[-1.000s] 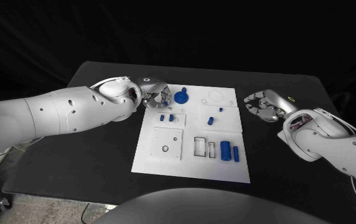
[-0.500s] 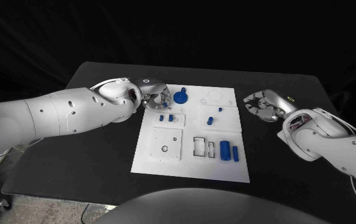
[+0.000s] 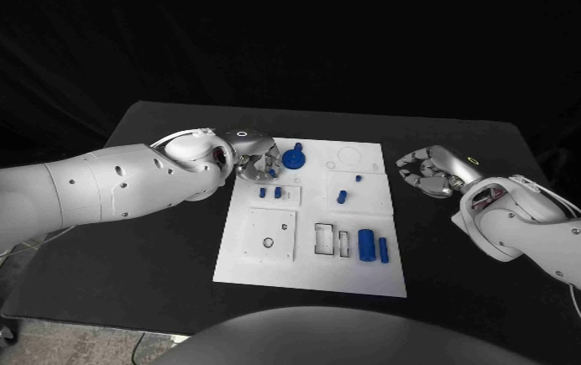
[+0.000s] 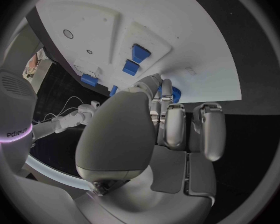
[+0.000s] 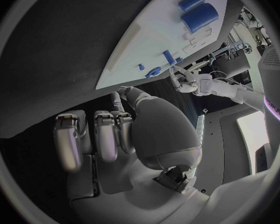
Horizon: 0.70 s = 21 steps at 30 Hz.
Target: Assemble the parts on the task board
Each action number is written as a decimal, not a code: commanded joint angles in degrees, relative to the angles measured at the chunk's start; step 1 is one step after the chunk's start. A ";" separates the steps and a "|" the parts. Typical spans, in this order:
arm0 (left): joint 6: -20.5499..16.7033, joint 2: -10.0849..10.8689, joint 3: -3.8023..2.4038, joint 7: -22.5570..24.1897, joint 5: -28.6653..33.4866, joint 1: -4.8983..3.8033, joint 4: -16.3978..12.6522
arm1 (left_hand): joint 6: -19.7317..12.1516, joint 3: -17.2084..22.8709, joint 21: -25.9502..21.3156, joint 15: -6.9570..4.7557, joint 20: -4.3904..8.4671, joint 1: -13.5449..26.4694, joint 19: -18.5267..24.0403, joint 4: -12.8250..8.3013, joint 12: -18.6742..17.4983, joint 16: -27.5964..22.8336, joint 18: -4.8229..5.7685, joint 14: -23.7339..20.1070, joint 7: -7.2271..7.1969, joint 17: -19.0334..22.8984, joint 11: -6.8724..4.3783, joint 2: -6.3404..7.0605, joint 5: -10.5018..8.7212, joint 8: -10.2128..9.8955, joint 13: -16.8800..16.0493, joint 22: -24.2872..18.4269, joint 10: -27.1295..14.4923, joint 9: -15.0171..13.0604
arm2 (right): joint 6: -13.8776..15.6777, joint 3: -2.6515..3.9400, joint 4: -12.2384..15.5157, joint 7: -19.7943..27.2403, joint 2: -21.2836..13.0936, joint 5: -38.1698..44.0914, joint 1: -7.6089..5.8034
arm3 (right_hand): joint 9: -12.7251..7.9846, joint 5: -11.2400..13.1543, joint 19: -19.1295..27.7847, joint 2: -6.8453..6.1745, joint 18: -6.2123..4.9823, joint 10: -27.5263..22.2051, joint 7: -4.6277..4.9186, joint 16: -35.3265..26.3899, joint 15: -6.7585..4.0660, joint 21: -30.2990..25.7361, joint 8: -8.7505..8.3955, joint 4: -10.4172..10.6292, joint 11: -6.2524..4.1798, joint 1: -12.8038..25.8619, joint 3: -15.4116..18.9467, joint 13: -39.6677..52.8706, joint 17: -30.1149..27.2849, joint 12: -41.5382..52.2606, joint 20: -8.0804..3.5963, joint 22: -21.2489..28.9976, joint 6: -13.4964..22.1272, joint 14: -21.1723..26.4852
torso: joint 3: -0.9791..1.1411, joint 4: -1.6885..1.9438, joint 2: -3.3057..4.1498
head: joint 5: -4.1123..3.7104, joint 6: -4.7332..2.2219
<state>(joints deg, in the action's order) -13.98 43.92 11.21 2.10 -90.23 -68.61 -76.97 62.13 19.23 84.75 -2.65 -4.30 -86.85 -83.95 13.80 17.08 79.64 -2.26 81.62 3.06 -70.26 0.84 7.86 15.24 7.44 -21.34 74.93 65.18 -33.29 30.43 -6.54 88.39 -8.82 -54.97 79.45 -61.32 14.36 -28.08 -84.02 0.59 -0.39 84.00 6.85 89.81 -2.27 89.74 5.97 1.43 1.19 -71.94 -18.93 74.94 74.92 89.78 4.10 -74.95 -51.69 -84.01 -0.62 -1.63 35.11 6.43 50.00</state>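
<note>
You had a black table (image 3: 158, 239) filling the middle of the head view, with darkness behind it across the upper half of the frame. Starting at the left, the left hand (image 3: 251, 157) sat at the upper left corner of the task board (image 3: 274, 266), its fingers curled down beside a blue knobbed part (image 3: 295, 160); you could not tell from any view whether they actually gripped it. In the left wrist view the same fingers (image 4: 175, 124) hung close together over the board's edge.

Centre frame, the white board lay with its long axis running from the near edge away toward the top of the picture. Two small blue parts (image 3: 271, 191) stood side by side below the left hand, and another blue piece (image 3: 344, 196) sat right of them. Toward the board's lower right, a thick blue cylinder (image 3: 366, 242) and a thin blue rod (image 3: 385, 250) lay parallel, both pointing along the board's long axis.

At the right, the right hand (image 3: 430, 172) rested off the board near its upper right corner, fingers curled inward around nothing.
</note>
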 commanded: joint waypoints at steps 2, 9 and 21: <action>1.63 -0.29 -0.02 -0.05 0.23 0.03 -0.05 | 0.37 -0.19 -0.38 -0.06 0.25 0.35 -1.46 0.11 -0.22 -0.34 0.73 -0.30 0.87 0.08 0.21 -0.07 -0.25 -0.17 -0.08 13.03 -0.29 0.07 | -0.77 0.00 -0.02 -0.21 0.04 0.28 0.05 | -0.10 -0.38 -5.98 -0.19 0.39 6.00 0.09 0.19 0.48 0.26 0.02 0.00 0.46 -0.27 -0.24 15.06 15.08 0.22 0.45 -15.05 0.06 -5.99 | -0.01 0.06 0.02 | -0.04 0.00; 2.81 -0.57 -0.02 -0.38 0.23 0.19 0.10 | 0.22 -0.24 -0.63 -0.05 0.26 0.41 -1.26 0.16 -0.25 -0.52 0.66 -0.46 0.88 0.38 0.23 -0.07 -0.28 -0.31 -0.13 12.94 -0.41 0.18 | -0.83 0.00 -0.03 -0.22 0.07 0.28 0.05 | -0.10 -0.38 -5.98 -0.19 0.39 6.00 0.09 0.19 0.48 0.26 0.02 0.00 0.46 -0.27 -0.24 15.06 15.08 0.22 0.45 -15.05 0.06 -5.99 | -0.01 0.06 0.01 | -0.05 0.00; 2.32 -1.16 -0.02 -0.39 0.24 0.71 0.80 | 0.18 -0.23 -0.61 -0.03 0.25 0.41 -1.28 0.18 -0.31 -0.52 0.67 -0.49 0.88 0.37 0.25 -0.16 -0.27 -0.38 -0.17 12.95 -0.60 0.25 | -0.78 0.00 -0.02 -0.22 0.06 0.28 0.07 | -0.10 -0.39 -5.98 -0.17 0.39 6.00 0.10 0.19 0.48 0.26 0.03 -0.01 0.46 -0.29 -0.27 15.06 15.08 0.22 0.45 -15.05 0.04 -5.99 | -0.04 0.03 0.03 | -0.15 0.00</action>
<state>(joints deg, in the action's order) -12.54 42.92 11.08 1.94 -90.09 -68.14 -76.31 62.14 19.23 84.42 -2.65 -4.30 -86.75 -83.95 13.79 17.09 79.42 -2.26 81.62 3.49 -69.85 1.05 7.97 15.18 7.41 -21.51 74.92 64.98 -33.07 30.29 -6.54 88.36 -8.91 -54.95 79.44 -61.29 14.32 -28.08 -84.02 0.59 -0.39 84.00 6.85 89.81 -2.27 89.74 5.97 1.43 1.19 -71.94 -18.93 74.93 74.91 89.78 4.10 -74.94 -51.69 -84.01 -0.64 -1.60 35.13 6.28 50.00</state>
